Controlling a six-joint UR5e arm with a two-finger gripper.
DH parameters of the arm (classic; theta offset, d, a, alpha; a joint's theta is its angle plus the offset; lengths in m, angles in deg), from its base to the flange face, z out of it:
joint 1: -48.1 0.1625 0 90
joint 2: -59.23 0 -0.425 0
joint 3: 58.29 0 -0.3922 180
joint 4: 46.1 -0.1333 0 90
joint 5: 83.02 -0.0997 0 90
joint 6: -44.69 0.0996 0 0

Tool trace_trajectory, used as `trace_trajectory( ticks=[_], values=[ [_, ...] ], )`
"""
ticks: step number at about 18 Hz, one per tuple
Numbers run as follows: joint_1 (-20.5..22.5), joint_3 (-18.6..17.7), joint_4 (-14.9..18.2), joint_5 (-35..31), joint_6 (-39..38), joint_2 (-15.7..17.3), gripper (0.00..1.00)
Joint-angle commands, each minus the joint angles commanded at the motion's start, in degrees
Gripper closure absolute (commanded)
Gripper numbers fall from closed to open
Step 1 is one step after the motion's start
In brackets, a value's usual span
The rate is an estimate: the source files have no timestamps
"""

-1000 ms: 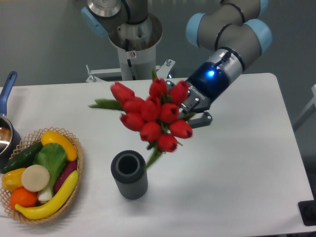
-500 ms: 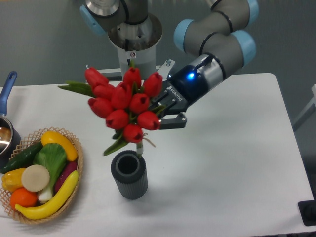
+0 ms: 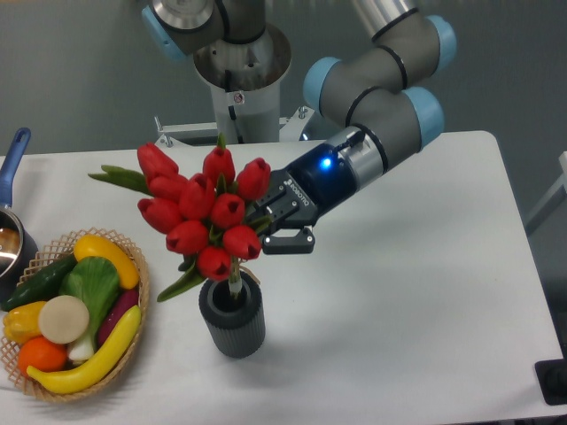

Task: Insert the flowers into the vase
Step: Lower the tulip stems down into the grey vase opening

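The flowers point(image 3: 202, 211), a bunch of red tulips with green leaves, hang tilted over the vase point(image 3: 232, 316), a small dark grey ribbed cylinder standing on the white table. Their stems hang just above the vase's round mouth. My gripper point(image 3: 266, 232) is shut on the flowers just right of the buds, above and slightly right of the vase. The grip point itself is partly hidden behind the buds.
A wicker basket point(image 3: 135, 305) of toy vegetables sits at the front left, close to the vase. A blue-handled pot point(image 3: 12, 168) stands at the left edge. The robot base point(image 3: 239, 66) rises behind the table.
The gripper has carried the flowers left and down; the stem ends, earlier beside and above the vase, now hang over its mouth.
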Motion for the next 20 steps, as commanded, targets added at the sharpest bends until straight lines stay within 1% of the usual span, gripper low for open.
trace_trajectory(
  ticks=[6, 12, 15, 20],
  values=[
    [-0.5, -0.2, 0.0, -0.3, 0.1, -2.2, 0.8],
    [-0.6, -3.2, -0.1, -0.9, 0.5, -2.7, 0.8],
    [-0.6, -5.1, -0.1, -1.1, 4.2, -3.6, 0.8],
    [-0.6, -5.6, -0.1, -1.1, 5.5, -5.4, 0.8]
  ],
)
